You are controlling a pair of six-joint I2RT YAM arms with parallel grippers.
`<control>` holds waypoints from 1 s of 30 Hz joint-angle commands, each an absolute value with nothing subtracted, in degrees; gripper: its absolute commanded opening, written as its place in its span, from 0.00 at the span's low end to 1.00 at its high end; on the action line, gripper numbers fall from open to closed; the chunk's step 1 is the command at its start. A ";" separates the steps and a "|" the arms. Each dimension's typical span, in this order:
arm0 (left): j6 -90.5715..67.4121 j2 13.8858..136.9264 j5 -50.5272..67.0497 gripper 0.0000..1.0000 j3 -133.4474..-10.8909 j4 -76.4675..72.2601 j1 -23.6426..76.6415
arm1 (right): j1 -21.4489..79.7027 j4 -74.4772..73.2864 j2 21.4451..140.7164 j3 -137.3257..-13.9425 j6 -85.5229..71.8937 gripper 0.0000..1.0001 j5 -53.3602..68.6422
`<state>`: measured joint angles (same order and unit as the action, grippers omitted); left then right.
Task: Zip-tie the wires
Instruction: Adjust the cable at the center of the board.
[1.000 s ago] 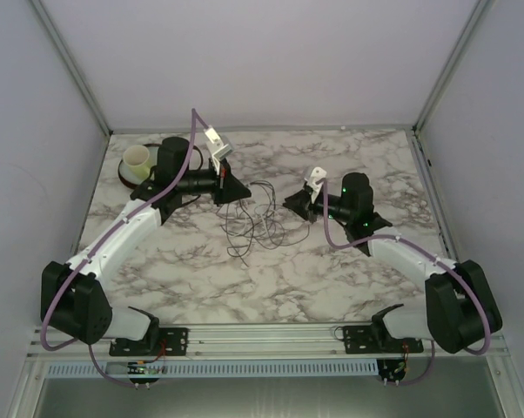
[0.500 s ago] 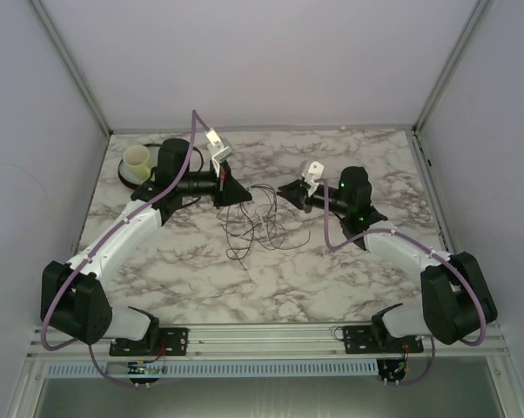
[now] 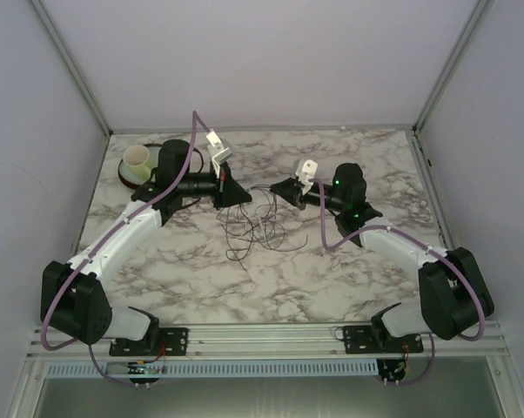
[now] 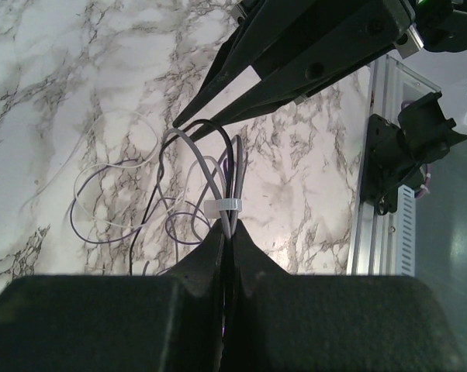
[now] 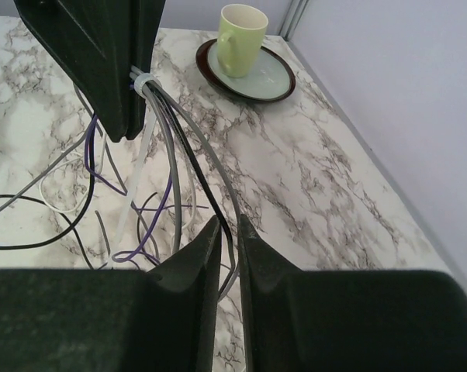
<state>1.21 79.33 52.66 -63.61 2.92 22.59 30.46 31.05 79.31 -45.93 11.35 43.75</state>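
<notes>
The wires (image 3: 253,226) lie in thin loose loops on the marble between the arms. My left gripper (image 3: 243,198) is shut on a gathered bunch of them; in the left wrist view (image 4: 227,229) a white zip tie (image 4: 224,205) rings the bunch just past its tips. My right gripper (image 3: 276,186) faces it from the right. In the right wrist view (image 5: 227,225) its jaws stand almost together with a black and a grey wire (image 5: 218,203) pinched between them. The zip tie (image 5: 143,82) and its long tail (image 5: 133,186) show beside my left gripper (image 5: 129,93).
A pale green cup (image 5: 240,27) on a dark-rimmed saucer (image 5: 276,77) stands at the far left corner, also seen from above (image 3: 137,158). An aluminium rail (image 4: 377,155) runs along the table's near edge. Frame posts and grey walls enclose the table.
My right gripper has moved left and away from me, up to the wires held by my left gripper. My left gripper has stayed almost still.
</notes>
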 commanded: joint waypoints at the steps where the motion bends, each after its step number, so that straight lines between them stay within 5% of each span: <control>1: 1.63 77.52 54.26 0.00 -63.28 1.70 22.32 | 31.11 32.10 79.29 -48.76 12.75 0.08 44.47; 4: 1.58 77.57 52.95 0.00 -62.96 1.67 22.32 | 31.11 29.70 78.83 -48.89 13.99 0.00 43.81; 30: -3.78 76.62 49.78 0.15 -50.37 -9.22 22.24 | 30.85 18.22 76.88 -48.52 14.29 0.00 33.16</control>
